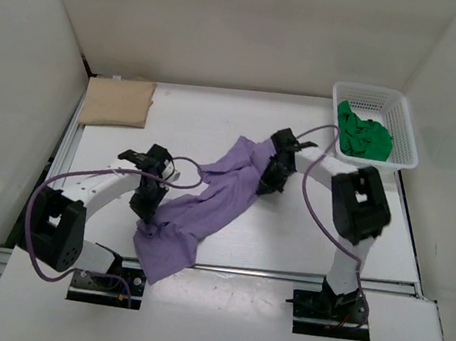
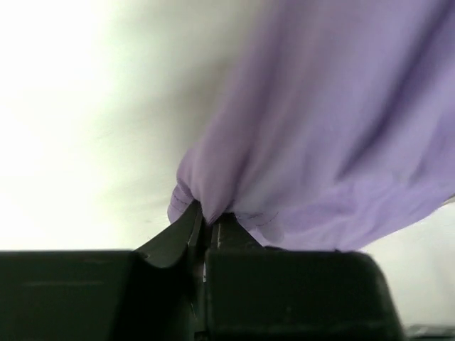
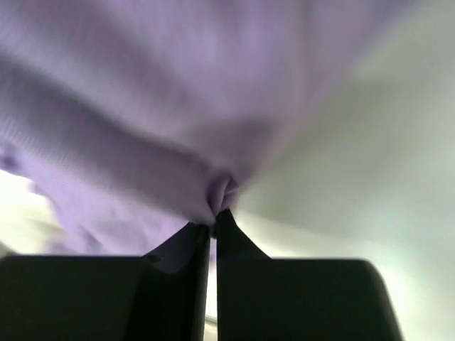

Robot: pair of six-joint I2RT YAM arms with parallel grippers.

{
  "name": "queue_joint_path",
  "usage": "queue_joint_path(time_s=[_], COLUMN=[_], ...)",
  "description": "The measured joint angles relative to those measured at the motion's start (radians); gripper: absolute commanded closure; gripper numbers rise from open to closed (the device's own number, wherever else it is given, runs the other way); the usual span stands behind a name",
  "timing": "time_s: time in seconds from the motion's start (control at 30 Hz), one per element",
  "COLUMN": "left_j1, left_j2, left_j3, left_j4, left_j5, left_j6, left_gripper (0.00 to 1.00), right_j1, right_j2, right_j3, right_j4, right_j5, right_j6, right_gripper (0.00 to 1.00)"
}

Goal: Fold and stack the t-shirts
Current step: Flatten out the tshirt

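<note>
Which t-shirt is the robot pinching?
The light purple cloth t-shirt, pinched by left fingers and right fingers. The tan one lies folded; the bright green one sits in a white plastic basket.

Top external camera is looking down from above and behind, at a distance, and is taking in the whole table (image 1: 286, 237). Left wrist camera is sitting directly behind the left fingers (image 2: 174, 238) and facing along them, very near the purple t-shirt (image 2: 320, 142). Right wrist camera is looking past the right fingers (image 3: 231, 241), equally near. All three views are sharing that shirt; both wrist views are also catching the table.
</note>
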Motion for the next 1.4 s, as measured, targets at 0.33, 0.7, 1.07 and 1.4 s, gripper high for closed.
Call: queue_joint_path(time_s=[0.33, 0.7, 1.07, 1.4], left_j1=[0.03, -0.124, -0.149, -0.141], left_j2=[-0.005, 0.027, 0.18, 0.164], left_j3=[0.108, 0.14, 0.061, 0.084], left_j4=[-0.046, -0.035, 0.026, 0.003], left_j5=[-0.056, -0.077, -0.108, -0.101], left_j6=[0.0, 0.0, 0.0, 0.002], left_gripper=[0.28, 0.34, 0.83, 0.27], right_j1=[-0.048, -0.032, -0.067, -0.074], right_j2=[-0.583, -0.543, -0.236, -0.164], right_j3=[-0.473, -0.064, -0.061, -0.06], right_j4=[-0.222, -0.288, -0.258, -0.237], right_j5=[0.118, 0.241, 0.143, 0.185], right_j6=[-0.042, -0.119, -0.132, -0.151], right_gripper=[0.35, 0.45, 0.37, 0.36])
